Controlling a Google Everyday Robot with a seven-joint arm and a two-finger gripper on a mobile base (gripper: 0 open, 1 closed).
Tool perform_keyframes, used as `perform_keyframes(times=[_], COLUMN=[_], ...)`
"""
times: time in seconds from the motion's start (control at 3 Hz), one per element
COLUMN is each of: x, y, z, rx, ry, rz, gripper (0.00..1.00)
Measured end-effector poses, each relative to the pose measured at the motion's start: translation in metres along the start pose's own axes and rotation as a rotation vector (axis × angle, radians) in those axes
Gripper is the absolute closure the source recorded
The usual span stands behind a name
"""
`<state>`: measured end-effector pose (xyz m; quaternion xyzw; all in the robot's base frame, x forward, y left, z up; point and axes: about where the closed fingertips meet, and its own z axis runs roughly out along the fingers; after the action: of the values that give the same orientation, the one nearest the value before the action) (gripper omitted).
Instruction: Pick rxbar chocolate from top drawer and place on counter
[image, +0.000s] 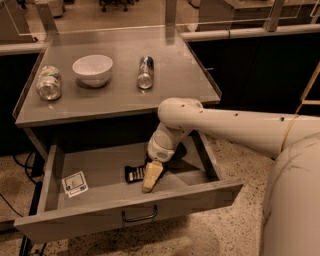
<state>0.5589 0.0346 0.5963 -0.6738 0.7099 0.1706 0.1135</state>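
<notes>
The top drawer (125, 207) stands pulled out below the desk (175, 75). The rxbar chocolate (134, 173) lies flat near the middle of the drawer floor. The gripper (150, 180) reaches down inside, right against the bar's right end; whether it is spread or closed I cannot tell.

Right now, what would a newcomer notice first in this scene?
The big pale arm reaches into the open top drawer, its end effector down by the dark rxbar chocolate. On the counter above sit a white bowl and two cans.
</notes>
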Motion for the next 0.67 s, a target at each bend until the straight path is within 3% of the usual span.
perform_keyframes(times=[0.67], x=[0.0], y=[0.0], z=[0.0001], rx=[0.0], ry=[0.0], rz=[0.0], gripper=[0.63])
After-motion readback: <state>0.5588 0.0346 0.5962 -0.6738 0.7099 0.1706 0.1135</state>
